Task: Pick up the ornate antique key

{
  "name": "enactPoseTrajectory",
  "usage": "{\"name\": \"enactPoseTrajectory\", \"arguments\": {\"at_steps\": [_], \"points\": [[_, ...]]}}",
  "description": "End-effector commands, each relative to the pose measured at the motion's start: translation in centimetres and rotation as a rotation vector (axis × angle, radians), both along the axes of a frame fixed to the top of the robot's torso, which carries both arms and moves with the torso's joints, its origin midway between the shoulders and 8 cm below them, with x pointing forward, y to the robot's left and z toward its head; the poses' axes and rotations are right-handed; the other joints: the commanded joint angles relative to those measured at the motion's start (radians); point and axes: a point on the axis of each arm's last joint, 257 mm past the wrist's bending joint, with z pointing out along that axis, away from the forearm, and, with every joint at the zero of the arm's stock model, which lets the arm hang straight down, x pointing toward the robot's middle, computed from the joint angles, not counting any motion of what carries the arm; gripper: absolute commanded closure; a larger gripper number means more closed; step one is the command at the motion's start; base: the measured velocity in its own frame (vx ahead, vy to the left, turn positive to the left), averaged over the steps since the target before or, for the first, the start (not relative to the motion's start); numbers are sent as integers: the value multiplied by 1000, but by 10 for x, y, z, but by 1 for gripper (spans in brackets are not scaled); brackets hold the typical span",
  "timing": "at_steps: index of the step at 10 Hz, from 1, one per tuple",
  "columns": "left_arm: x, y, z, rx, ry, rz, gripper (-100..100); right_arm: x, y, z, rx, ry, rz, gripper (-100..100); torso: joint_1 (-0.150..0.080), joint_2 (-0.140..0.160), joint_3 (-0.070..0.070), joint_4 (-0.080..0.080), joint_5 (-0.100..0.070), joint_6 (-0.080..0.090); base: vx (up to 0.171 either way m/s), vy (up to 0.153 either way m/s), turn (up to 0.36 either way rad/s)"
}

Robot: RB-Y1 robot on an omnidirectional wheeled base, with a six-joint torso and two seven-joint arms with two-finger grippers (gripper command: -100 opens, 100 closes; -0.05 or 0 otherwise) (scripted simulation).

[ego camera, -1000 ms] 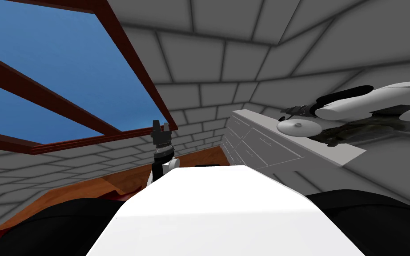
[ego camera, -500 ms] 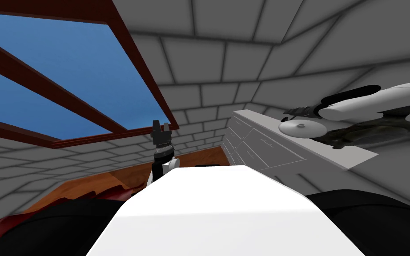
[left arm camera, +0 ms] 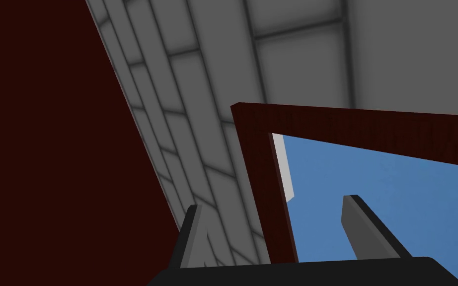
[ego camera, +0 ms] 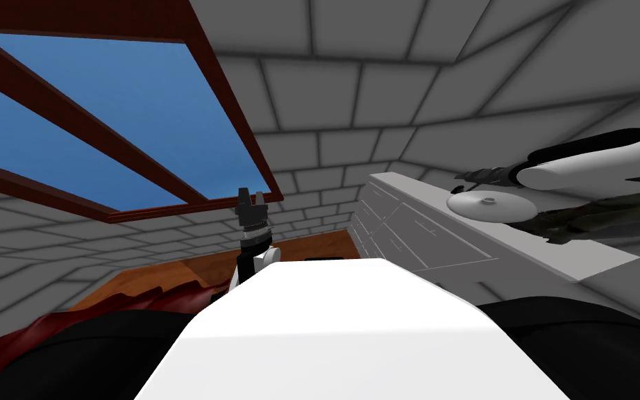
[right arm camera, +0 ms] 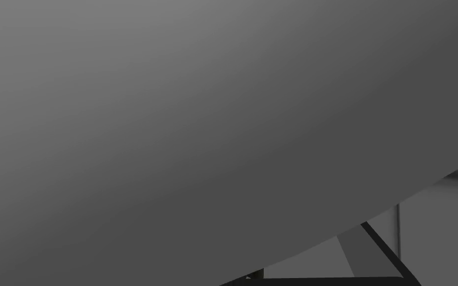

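Close in, the left gripper (ego camera: pixel 251 201) points up in front of the window (ego camera: pixel 103 118). Its two fingers are wide apart. Further off on my right stands a white dresser (ego camera: pixel 416 232). On its top lies the key (ego camera: pixel 589 217), a long, dark, greenish-brown thing with bumpy, curly edges. It is just beside a round grey dish (ego camera: pixel 492 206). Since a second ago I have turned, so the window and dresser sit more to the right in the head view. The right gripper (ego camera: pixel 464 182) hangs by the dish's far edge. The key lies back under that arm's white forearm, not between the fingers. One finger (right arm camera: pixel 359 246) stands out to the side like an open one. A curved grey surface (right arm camera: pixel 198 124) hides the other.
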Motion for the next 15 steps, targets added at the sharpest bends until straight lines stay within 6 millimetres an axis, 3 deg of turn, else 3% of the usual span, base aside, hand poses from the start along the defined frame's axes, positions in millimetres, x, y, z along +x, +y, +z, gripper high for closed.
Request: {"name": "enactPoseTrajectory", "arguments": {"at_steps": [1, 6, 8, 9, 13, 14, 15], "points": [[0, 0, 0, 0, 0, 0, 0, -6, -5, -1, -4, 3, -4, -100, 0, 0, 0, 0, 0, 0, 7, 10, 19], [0, 0, 0, 0, 0, 0, 0, -36, -34, -9, 7, 3, -49, -100, 0, 0, 0, 0, 0, 0, 7, 9, 78], [0, 0, 0, 0, 0, 0, 0, -34, -32, -9, 6, 6, -47, -100, 0, 0, 0, 0, 0, 0, 3, 3, 19], [0, 0, 0, 0, 0, 0, 0, -34, -33, -9, 4, 7, -46, 100, 0, 0, 0, 0, 0, 0, 0, 0, 0], [0, 0, 0, 0, 0, 0, 0, -34, -33, -9, 4, 6, -47, 100, 0, -1, -1, -1, -1, -1, 0, -1, -5], [0, 0, 0, 0, 0, 0, 0, -34, -33, -9, 4, 6, -47, 0, -1, -1, -1, -1, -1, -1, 0, 0, 0], [0, 0, 0, 0, 0, 0, 0, -21, -20, -4, -1, 4, -25, 100, -1, -1, -1, -1, -1, -1, -7, -11, -162]]}}
